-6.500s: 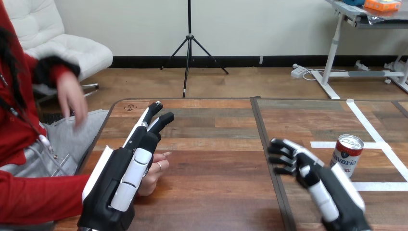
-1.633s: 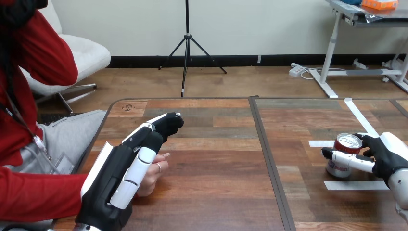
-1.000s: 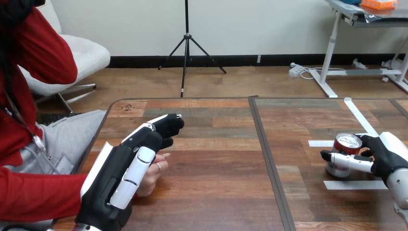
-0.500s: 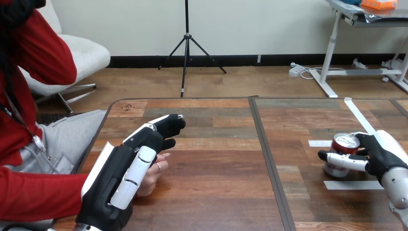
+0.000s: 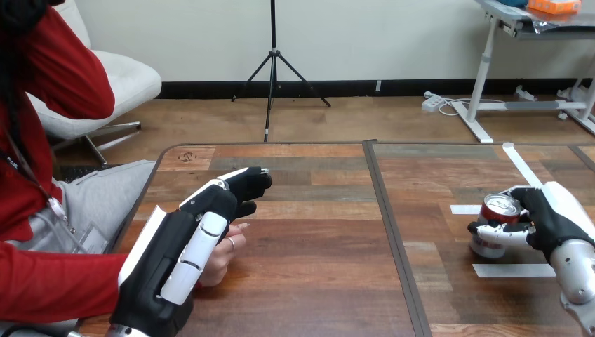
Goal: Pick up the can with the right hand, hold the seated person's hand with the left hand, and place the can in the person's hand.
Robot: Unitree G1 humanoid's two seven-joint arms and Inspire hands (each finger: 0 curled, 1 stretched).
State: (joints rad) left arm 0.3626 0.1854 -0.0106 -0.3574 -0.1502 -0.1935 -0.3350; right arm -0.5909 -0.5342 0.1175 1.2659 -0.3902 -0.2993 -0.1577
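The wooden counter point(image 5: 316, 232) stretches ahead. At eight o'clock the left hand point(image 5: 186, 246) lies over the person's hand point(image 5: 226, 258); whether it grips, I cannot tell. At four o'clock the right hand point(image 5: 554, 219) is clenched round the can point(image 5: 493, 223), which sits low and slightly tilted. The pick-up looks under way. Next the can needs lifting and carrying toward eight o'clock. Counted: one can, two robot hands, one person's hand on the counter.

right hand point(image 5: 549, 219) curled round can point(image 5: 497, 208), left hand point(image 5: 181, 247) over person's hand point(image 5: 224, 254)
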